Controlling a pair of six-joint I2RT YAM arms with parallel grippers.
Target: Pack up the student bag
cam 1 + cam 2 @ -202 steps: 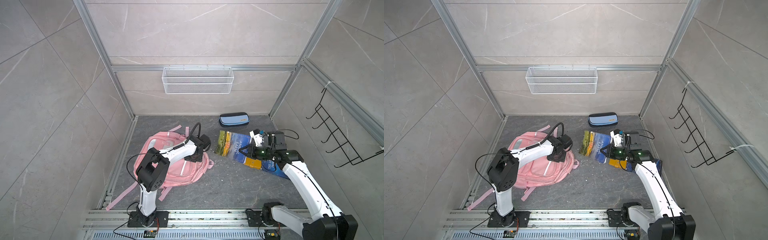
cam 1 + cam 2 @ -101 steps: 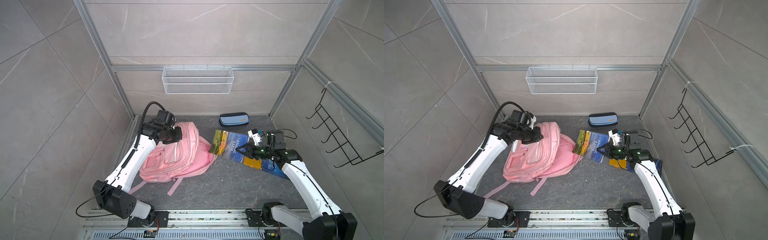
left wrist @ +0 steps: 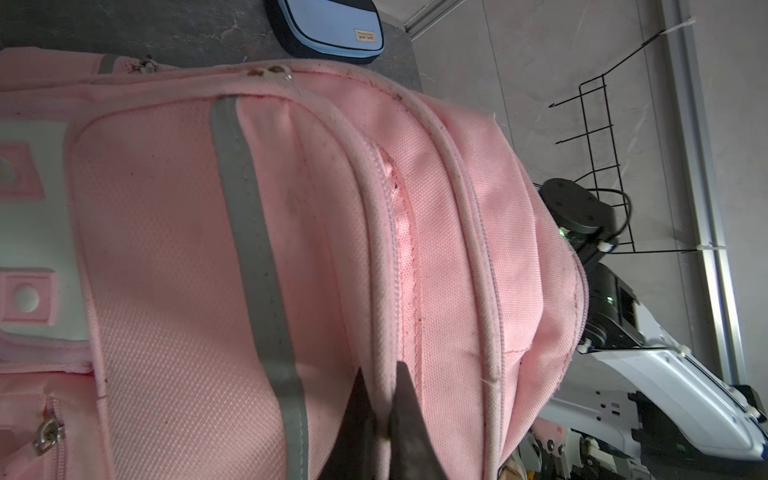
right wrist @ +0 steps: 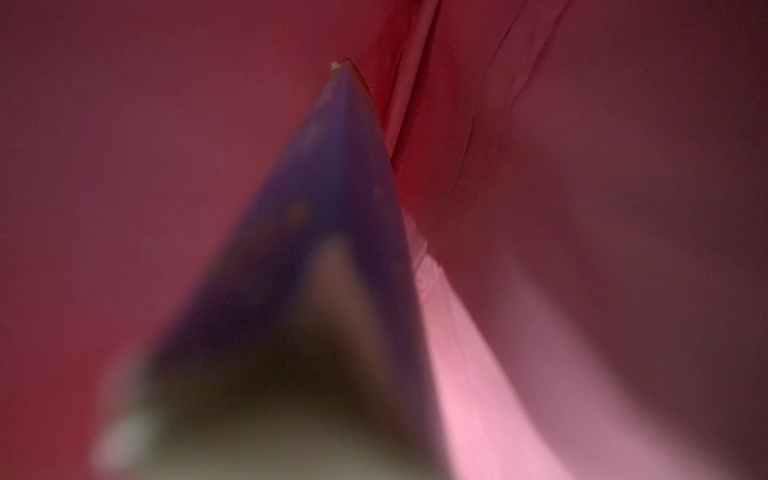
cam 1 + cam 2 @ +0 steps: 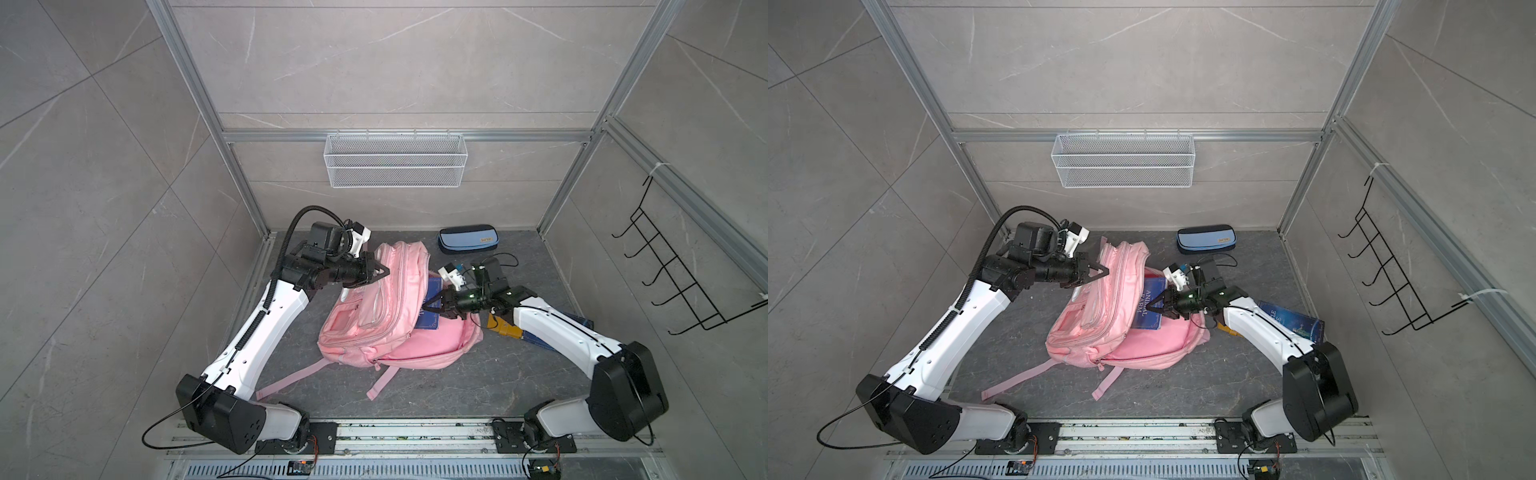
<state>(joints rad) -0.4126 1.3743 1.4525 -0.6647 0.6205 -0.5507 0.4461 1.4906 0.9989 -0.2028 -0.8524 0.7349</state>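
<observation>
The soft pink woven student bag (image 5: 365,328) slumps on the tabletop (image 5: 457,386), its piped rim (image 3: 380,270) pinched and held up by the left claw (image 5: 385,272). Only the right wrist view looks inside: the blurred corner of a blue book (image 4: 332,187) against pink lining (image 4: 582,166), with the right claw (image 5: 1154,305) clamped on it.

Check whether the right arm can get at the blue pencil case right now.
Not right away, likely: the right gripper is shut on a blue book halfway into the student bag. The pencil case itself lies uncovered, apart from the bag.
</observation>
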